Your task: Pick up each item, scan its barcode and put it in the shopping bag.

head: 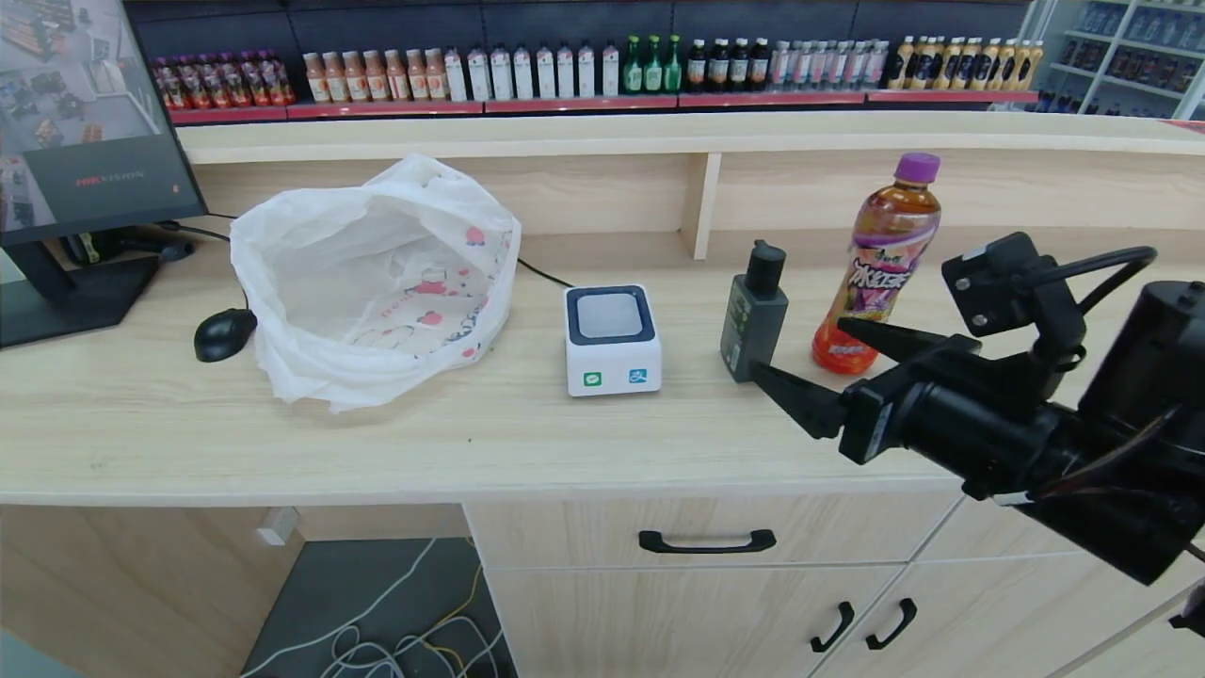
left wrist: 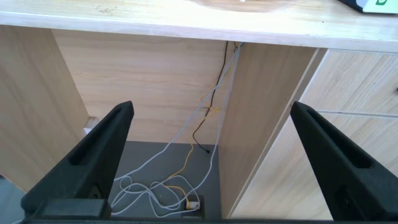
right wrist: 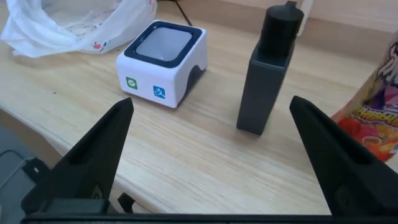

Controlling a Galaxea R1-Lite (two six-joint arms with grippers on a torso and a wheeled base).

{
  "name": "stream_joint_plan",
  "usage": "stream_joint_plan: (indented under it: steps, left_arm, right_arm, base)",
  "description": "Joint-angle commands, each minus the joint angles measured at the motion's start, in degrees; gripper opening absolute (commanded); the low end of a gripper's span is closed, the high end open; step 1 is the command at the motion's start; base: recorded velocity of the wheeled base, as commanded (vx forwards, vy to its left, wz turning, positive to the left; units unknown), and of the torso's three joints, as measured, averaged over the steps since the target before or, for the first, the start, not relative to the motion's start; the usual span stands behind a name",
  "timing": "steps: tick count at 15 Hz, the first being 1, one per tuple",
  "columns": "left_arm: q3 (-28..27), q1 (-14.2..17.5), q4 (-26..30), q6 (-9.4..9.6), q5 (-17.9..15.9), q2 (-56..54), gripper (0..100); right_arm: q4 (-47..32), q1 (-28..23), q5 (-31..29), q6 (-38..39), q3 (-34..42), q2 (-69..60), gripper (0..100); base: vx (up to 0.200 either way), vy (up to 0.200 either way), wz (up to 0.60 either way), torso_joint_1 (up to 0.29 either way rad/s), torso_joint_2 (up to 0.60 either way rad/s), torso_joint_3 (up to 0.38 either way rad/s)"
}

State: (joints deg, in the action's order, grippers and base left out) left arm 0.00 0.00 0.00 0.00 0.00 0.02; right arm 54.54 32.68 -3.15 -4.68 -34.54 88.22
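Note:
A dark grey bottle (head: 754, 314) (right wrist: 271, 73) with a black cap stands upright on the wooden counter (head: 471, 414). To its right stands an orange drink bottle (head: 877, 266) (right wrist: 379, 112) with a purple cap. A white scanner box (head: 611, 340) (right wrist: 163, 62) sits left of the grey bottle. The white shopping bag (head: 377, 278) (right wrist: 74, 25) lies open at the left. My right gripper (head: 817, 367) (right wrist: 211, 162) is open, hovering just in front of the two bottles, apart from them. My left gripper (left wrist: 211, 162) is open below the counter, facing the gap beside the drawers.
A black mouse (head: 224, 333) and a monitor (head: 85, 122) stand left of the bag. A raised ledge (head: 659, 141) runs behind the counter. Drawers with black handles (head: 707, 541) sit below. Loose cables (left wrist: 180, 180) lie on the floor under the counter.

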Motion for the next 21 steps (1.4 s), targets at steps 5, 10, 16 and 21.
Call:
stream_joint_plan:
  steps: [5, 10, 16, 21]
  left_arm:
    - [0.0, 0.0, 0.0, 0.00, 0.0, 0.0, 100]
    - [0.0, 0.0, 0.0, 0.00, 0.0, 0.0, 100]
    - [0.0, 0.0, 0.0, 0.00, 0.0, 0.0, 100]
    - [0.0, 0.0, 0.0, 0.00, 0.0, 0.0, 100]
  right_arm:
    - [10.1, 1.2, -5.3, -0.4, -4.0, 10.9, 100]
    - [10.3, 1.2, -10.3, -0.2, -9.0, 14.2, 100]
    - [10.8, 1.2, -16.1, 0.0, -11.7, 17.2, 100]
    - [11.3, -1.1, -16.0, 0.1, -15.0, 20.0, 100]
  base:
    - [0.000, 0.000, 0.00, 0.000, 0.00, 0.000]
    - [0.000, 0.000, 0.00, 0.000, 0.00, 0.000]
    - [0.000, 0.000, 0.00, 0.000, 0.00, 0.000]
    - [0.000, 0.000, 0.00, 0.000, 0.00, 0.000]
